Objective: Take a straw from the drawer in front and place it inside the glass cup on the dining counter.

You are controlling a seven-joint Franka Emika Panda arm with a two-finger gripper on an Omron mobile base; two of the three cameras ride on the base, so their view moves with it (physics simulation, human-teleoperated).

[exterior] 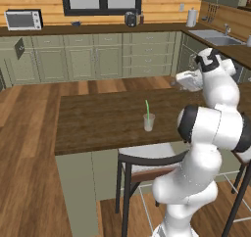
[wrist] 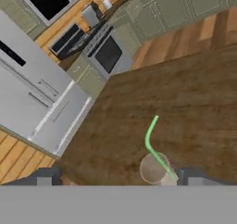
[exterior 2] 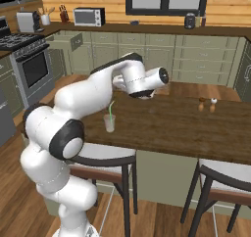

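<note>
Dark-brown wood dining counter (exterior: 98,123) fills mid-frame in the left base view; dead centre stands the small clear glass cup (exterior: 149,122) with the thin bright-green straw (exterior: 146,107) inside. Right of it, the two-finger gripper (wrist: 119,177) hangs with fingers spread wide, holding nothing.

Green straw (exterior 2: 111,109) upright in glass cup (exterior 2: 109,123) on dark dining counter (exterior 2: 186,126), beside 2 stools (exterior 2: 105,156).

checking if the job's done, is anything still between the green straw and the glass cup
Nothing visible stands between them: the thin bright-green straw already stands inside the small clear glass cup on the dark-brown wood dining counter. The open pincer holds nothing.
</note>
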